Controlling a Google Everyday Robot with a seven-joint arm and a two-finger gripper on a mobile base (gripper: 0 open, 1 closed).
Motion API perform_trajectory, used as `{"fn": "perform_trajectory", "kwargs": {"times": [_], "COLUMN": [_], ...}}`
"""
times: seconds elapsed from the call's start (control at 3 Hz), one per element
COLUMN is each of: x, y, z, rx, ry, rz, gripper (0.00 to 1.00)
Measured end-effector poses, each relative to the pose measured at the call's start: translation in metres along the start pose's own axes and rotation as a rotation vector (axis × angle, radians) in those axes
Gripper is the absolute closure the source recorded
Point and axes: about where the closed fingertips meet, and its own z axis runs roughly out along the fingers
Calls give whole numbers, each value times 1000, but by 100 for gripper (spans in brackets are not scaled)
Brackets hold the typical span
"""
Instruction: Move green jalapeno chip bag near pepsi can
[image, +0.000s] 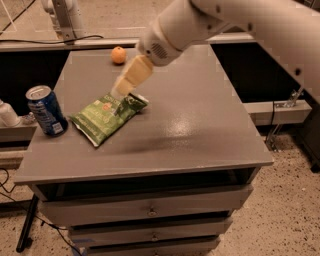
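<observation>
The green jalapeno chip bag lies flat on the grey table, left of centre, its long side running from lower left to upper right. The pepsi can stands upright near the table's left edge, a short gap to the left of the bag. My gripper hangs from the white arm over the bag. I cannot tell whether it touches the bag.
A small orange fruit sits at the back of the table. A white bottle stands off the table's left side. Drawers run below the table top. A white stand is at the back left.
</observation>
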Motion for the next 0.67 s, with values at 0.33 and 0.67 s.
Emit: {"fn": "perform_trajectory", "kwargs": {"times": [0.33,0.67], "x": [48,93], "y": [-26,-50], "z": [-81,-162], "rx": [45,112], "ry": [-59,-149], "rz": [-2,36], "gripper": [0,0]}}
